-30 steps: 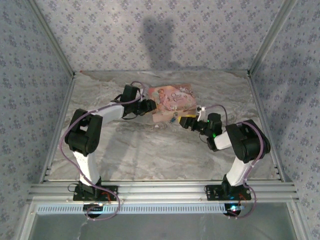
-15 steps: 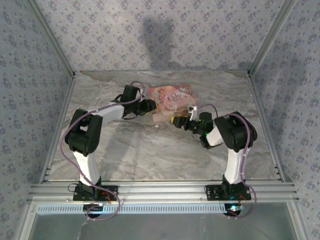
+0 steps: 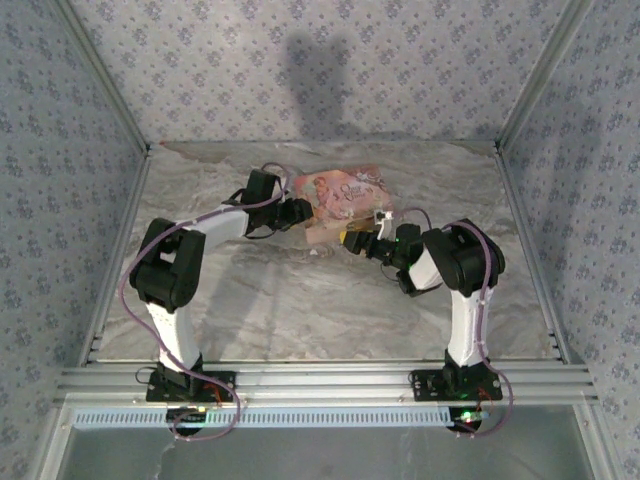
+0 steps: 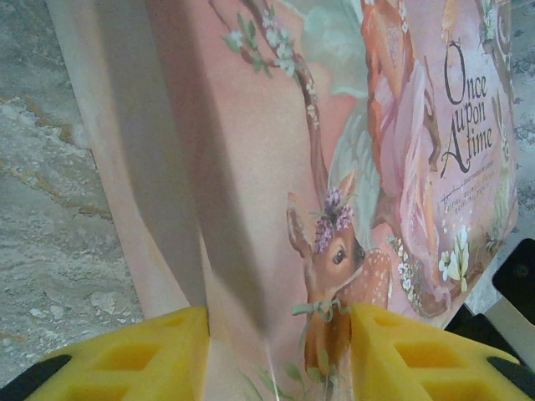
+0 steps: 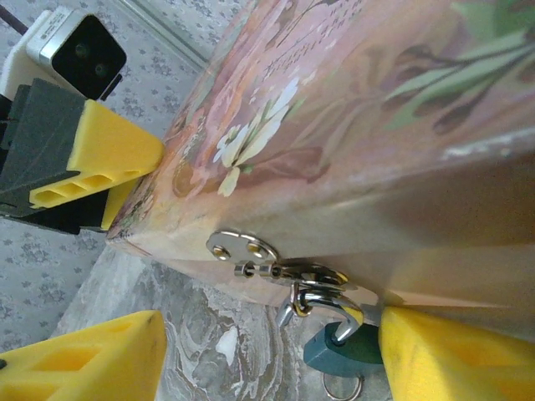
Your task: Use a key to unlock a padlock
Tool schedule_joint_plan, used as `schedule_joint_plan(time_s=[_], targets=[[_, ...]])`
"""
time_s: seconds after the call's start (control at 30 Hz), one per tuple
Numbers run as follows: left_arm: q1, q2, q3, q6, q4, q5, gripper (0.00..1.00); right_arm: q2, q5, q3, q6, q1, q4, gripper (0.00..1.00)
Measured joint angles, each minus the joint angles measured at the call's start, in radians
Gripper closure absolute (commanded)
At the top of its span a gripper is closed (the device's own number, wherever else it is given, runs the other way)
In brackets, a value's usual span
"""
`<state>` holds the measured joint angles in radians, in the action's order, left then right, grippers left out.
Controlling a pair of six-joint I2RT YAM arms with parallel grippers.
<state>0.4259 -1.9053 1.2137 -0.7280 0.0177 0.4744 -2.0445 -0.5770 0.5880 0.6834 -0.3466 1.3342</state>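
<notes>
Right gripper, jaws apart and empty, may knock the padlock aside if closing off-centre; left gripper braces against the box.

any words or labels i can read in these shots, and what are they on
"Once upon A time" - dark script on the lid of the pink picture box, left wrist view.
Fine print lines just under that title: too small to read.
The same lettering on the lid in the top and right wrist views: blurred, unreadable.
Blue padlock: no marking can be made out.
</notes>
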Motion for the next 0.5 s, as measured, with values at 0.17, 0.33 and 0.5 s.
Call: schedule_joint_plan(time_s=[0.17, 0.33, 0.5], targets=[[0.000, 0.000, 0.000, -0.006, 0.000, 0.000, 0.55, -0.005, -0.017, 0.006, 0.002, 0.000, 0.009, 0.42], [0.001, 0.000, 0.000, -0.006, 0.000, -0.001, 0.56, -0.005, -0.030, 0.007, -0.002, 0.000, 0.016, 0.48], [0.001, 0.000, 0.000, -0.006, 0.000, -0.002, 0.56, -0.005, -0.034, 0.006, -0.003, 0.008, 0.013, 0.55]])
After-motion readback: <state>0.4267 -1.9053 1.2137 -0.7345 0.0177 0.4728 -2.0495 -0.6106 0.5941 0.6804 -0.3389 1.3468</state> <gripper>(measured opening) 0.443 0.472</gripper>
